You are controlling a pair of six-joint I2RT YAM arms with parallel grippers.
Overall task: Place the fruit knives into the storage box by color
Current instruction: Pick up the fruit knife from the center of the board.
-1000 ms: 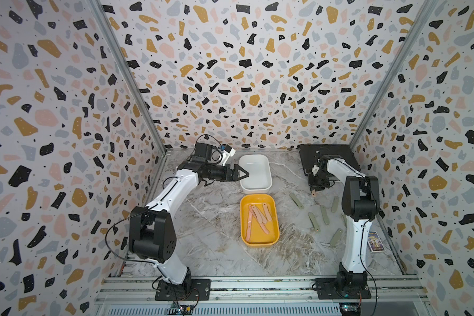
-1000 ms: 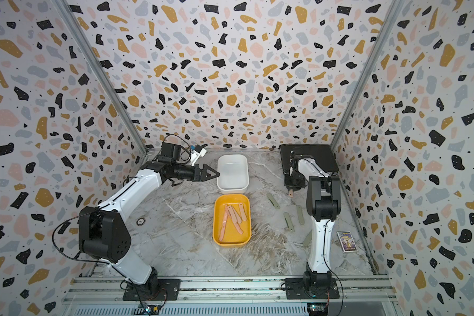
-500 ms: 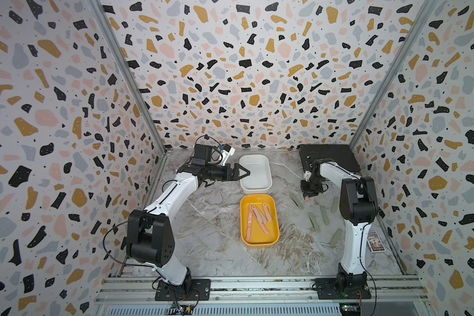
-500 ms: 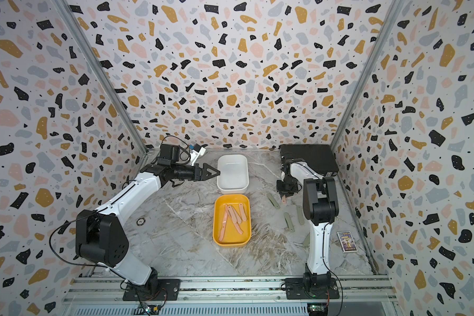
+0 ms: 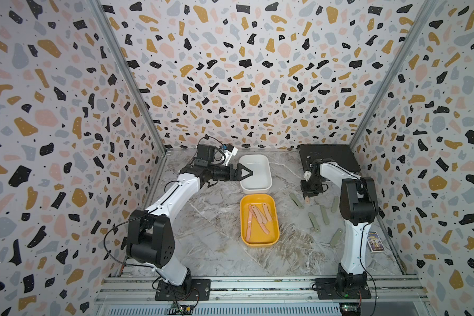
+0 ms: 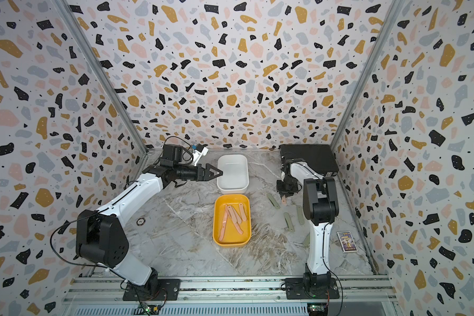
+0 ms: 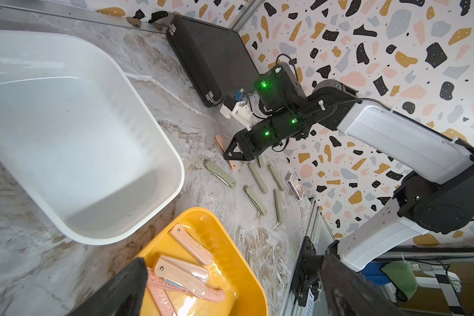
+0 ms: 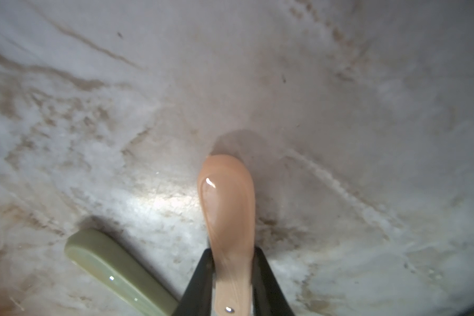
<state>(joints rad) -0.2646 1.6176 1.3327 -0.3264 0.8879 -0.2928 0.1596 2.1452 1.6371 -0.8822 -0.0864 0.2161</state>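
Pink knives (image 5: 259, 216) mostly in yellow box (image 5: 257, 243); right hand (image 5: 308, 195) pinching another pink knife (image 8: 227, 213) beside that box; green knives (image 5: 324, 215) all loose on surface (image 5: 216, 219) beside it; white box (image 5: 255, 187) empty; left hand (image 5: 247, 173) spread.

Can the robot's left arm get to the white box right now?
Probably yes. The left gripper hangs open right at the white box, over its rim, and nothing stands between them.
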